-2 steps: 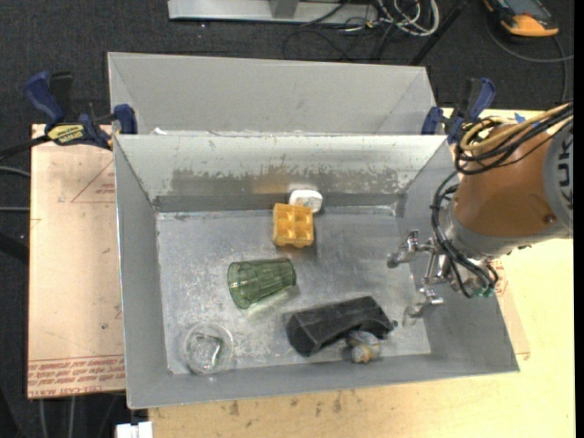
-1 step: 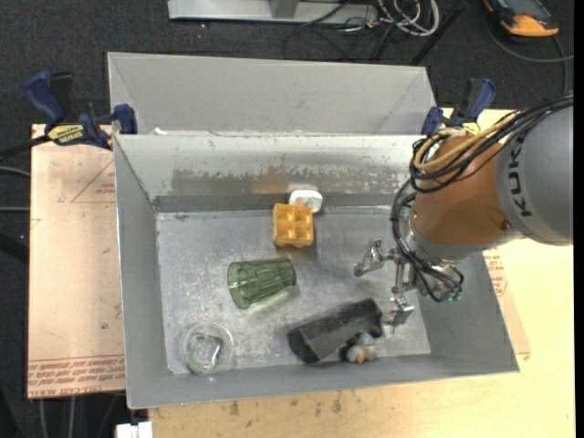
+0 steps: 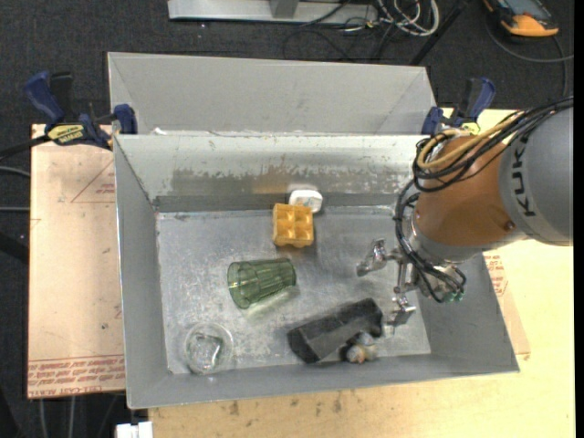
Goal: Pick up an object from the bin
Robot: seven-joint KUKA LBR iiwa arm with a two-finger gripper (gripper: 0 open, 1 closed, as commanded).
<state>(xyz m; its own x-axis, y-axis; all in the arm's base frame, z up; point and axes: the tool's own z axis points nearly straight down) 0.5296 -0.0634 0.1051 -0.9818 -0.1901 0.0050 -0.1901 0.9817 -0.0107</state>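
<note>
Orange-wristed arm (image 3: 474, 199) low over bin (image 3: 137, 245) right side.
Gripper (image 3: 388, 286) fingers apart, empty, just beside black oblong block (image 3: 330, 332).

— Bright over the bin (image 3: 187, 245), lit evenly from overhead. Far dimmer past the rim, close to black on the floor (image 3: 100, 16) at the top.

— Agreed. Pale sheen along the back wall (image 3: 274, 108), then streaky glare across the scratched metal bottom.

— Shadows?

— Soft and short. A faint one tucked under the black block (image 3: 333, 329), on its near side. Another, thinner, beneath the green tumbler (image 3: 262, 283).

— Small sparkles on the clear glass (image 3: 205, 347) in the near left corner. Barely set apart from the shiny metal under it.

— Broad gloss on the orange cover (image 3: 456, 213) too, plus glints on the pincer (image 3: 388, 286). Darker underneath the arm, toward the right wall.
</note>
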